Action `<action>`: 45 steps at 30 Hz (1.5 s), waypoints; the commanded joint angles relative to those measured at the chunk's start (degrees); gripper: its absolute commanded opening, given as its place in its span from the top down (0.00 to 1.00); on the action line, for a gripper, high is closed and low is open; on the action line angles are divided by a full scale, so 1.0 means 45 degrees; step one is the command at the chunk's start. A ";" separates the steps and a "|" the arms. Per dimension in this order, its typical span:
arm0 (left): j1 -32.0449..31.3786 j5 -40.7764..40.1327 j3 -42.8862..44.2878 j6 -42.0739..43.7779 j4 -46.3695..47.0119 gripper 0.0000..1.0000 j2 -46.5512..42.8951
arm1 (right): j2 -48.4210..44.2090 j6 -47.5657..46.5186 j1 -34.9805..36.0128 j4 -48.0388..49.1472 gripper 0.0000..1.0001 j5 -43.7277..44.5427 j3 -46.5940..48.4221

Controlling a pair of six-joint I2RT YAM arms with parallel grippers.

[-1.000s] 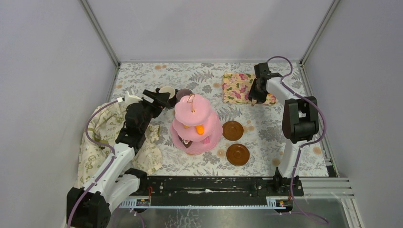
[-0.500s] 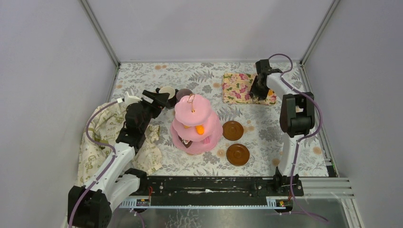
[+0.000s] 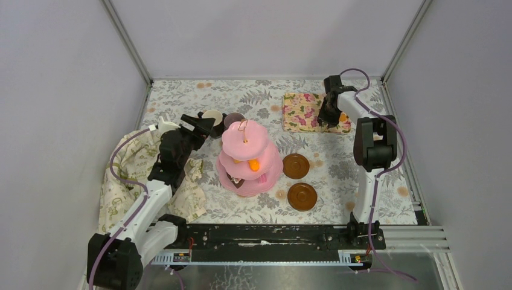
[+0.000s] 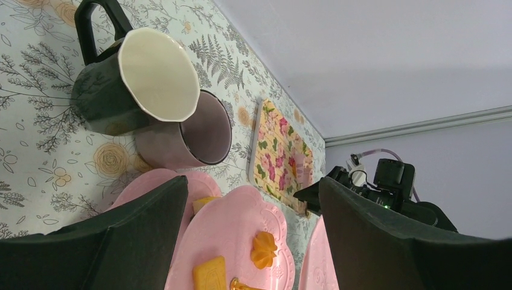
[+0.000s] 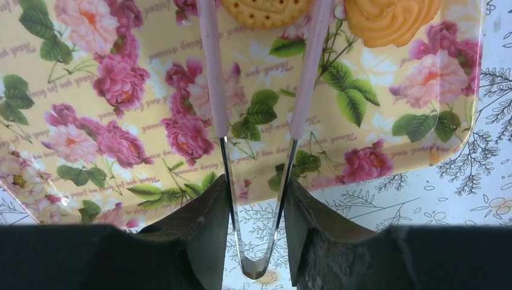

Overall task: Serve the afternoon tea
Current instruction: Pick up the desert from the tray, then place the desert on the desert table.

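Note:
The pink three-tier cake stand (image 3: pixel 249 172) stands mid-table with orange sweets on its tiers; it also shows in the left wrist view (image 4: pixel 241 223) with an orange sweet (image 4: pixel 264 249). Two dark mugs (image 3: pixel 212 116) (image 3: pixel 233 119) sit behind it, one cream inside (image 4: pixel 157 75). Two brown saucers (image 3: pixel 296 165) (image 3: pixel 302 196) lie to its right. My left gripper (image 3: pixel 202 124) (image 4: pixel 252 187) is open and empty beside the mugs. My right gripper (image 3: pixel 329 115) (image 5: pixel 256 187) is shut on pink-handled tongs (image 5: pixel 208 72), whose tips flank a round biscuit (image 5: pixel 265 12) beside an orange sweet (image 5: pixel 392 21).
The floral tray (image 3: pixel 302 112) (image 5: pixel 90 90) lies at the back right under the tongs. A beige leaf-print cloth (image 3: pixel 130 163) is bunched at the left under my left arm. Grey walls enclose the table on three sides.
My right gripper has shifted slightly right and toward the back over the tray's right end. The left arm has not moved.

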 commanded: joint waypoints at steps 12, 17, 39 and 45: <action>0.0150 0.0340 -0.0162 -0.0205 0.0859 0.13 -0.0316 | -0.0894 -0.0345 -0.0023 -0.0131 0.74 0.0284 -0.0426; 0.0232 0.0381 -0.0158 -0.0185 0.0754 0.13 -0.0454 | -0.1459 -0.0343 -0.0023 0.0054 0.77 0.0070 -0.0907; 0.0383 0.0413 0.0070 0.0018 0.0427 0.13 -0.0581 | -0.5076 -0.0628 0.1137 0.0296 0.84 0.0151 -0.2857; 0.0380 0.0439 0.0157 0.0171 0.0335 0.13 -0.0515 | -0.7310 -0.0768 0.2893 -0.0330 0.83 0.0712 -0.3344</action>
